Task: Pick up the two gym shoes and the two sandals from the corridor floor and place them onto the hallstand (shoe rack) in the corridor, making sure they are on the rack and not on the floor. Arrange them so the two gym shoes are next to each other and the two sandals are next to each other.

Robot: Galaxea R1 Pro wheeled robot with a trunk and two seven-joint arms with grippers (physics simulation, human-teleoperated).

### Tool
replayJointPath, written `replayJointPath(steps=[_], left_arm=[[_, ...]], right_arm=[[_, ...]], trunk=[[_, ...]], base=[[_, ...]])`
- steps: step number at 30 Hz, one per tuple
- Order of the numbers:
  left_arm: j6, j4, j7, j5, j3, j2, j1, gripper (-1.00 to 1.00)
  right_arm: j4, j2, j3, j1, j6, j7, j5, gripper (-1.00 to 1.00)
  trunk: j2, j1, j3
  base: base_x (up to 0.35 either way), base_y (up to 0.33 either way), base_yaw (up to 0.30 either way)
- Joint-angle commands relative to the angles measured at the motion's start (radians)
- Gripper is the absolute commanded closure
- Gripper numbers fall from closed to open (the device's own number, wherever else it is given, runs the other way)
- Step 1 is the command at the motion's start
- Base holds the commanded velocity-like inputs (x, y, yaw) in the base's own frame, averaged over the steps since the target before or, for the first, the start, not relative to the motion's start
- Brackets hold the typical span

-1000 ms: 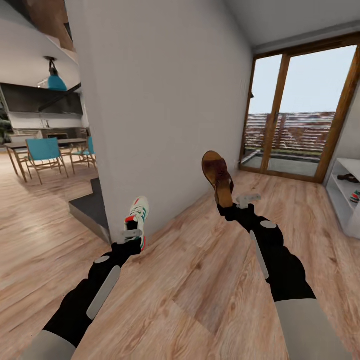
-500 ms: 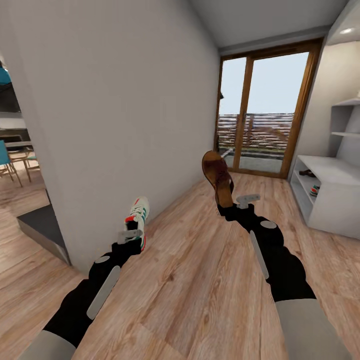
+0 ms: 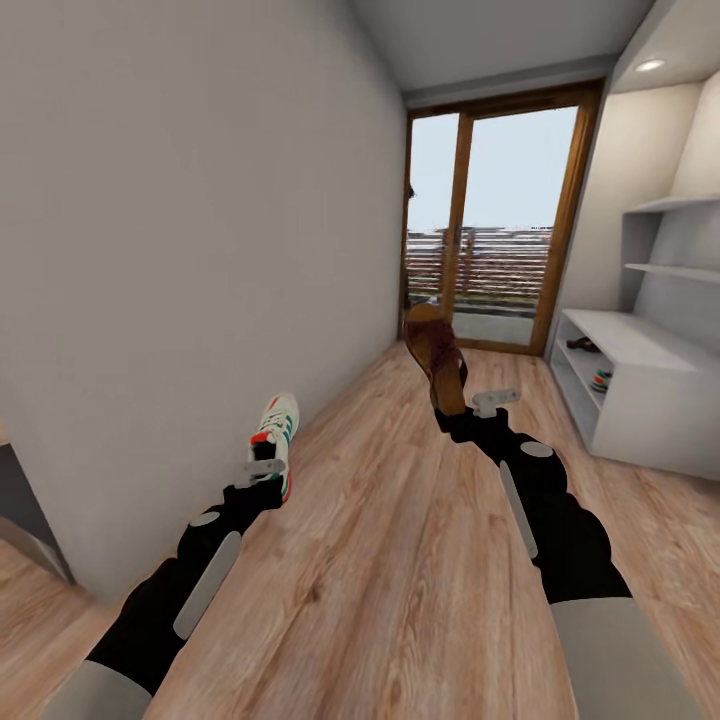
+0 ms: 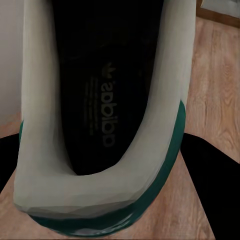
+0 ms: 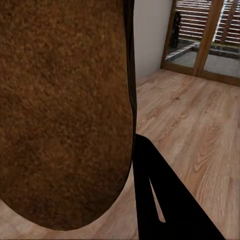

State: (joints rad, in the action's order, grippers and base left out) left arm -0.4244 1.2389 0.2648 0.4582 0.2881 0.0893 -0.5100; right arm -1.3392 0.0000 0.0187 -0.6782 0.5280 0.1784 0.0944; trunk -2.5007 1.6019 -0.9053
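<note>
Since the earlier frames, only the view has swung right. Wood-plank corridor floor (image 3: 400, 560) lies open ahead. Both arms are outstretched: left gripper (image 3: 266, 478) clamped on white green-striped sneaker (image 3: 277, 432), right gripper (image 3: 468, 408) on brown sandal (image 3: 434, 352). Pale-grey hallstand (image 3: 640, 385) is seen far right.

Hallstand (image 3: 640, 400) cut by frame edge

I'm looking down a narrow corridor with a plain pale wall (image 3: 180, 250) along the left and light wood-plank floor (image 3: 400, 560) underfoot. At the far end a wood-framed glass door (image 3: 490, 210) shows bright sky and what looks like slatted railing outside. A recessed ceiling light (image 3: 650, 65) glows upper right, above grey wall shelves (image 3: 670, 205).
</note>
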Motion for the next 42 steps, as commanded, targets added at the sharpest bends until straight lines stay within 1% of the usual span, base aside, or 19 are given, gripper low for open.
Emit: replayJointPath(steps=[1,16,42], left_arm=[[-0.002,0.002,0.010,0.010,0.003,0.001,-0.001,1.00],[-0.002,0.002,0.010,0.010,0.003,0.001,-0.001,1.00],[-0.002,0.002,0.010,0.010,0.003,0.001,-0.001,1.00]], right_arm=[[-0.001,0.000,0.000,-0.001,0.006,0.004,0.006,1.00],[-0.001,0.000,0.000,-0.001,0.006,0.003,0.007,1.00],[0.000,0.000,0.000,-0.001,0.006,0.003,0.007,1.00]], trunk=[[0.000,0.000,-0.001],[0.000,0.000,-0.002],[0.000,0.000,-0.034]], base=[[0.348,0.000,-0.007],[0.348,0.000,-0.013],[0.349,0.000,-0.190]])
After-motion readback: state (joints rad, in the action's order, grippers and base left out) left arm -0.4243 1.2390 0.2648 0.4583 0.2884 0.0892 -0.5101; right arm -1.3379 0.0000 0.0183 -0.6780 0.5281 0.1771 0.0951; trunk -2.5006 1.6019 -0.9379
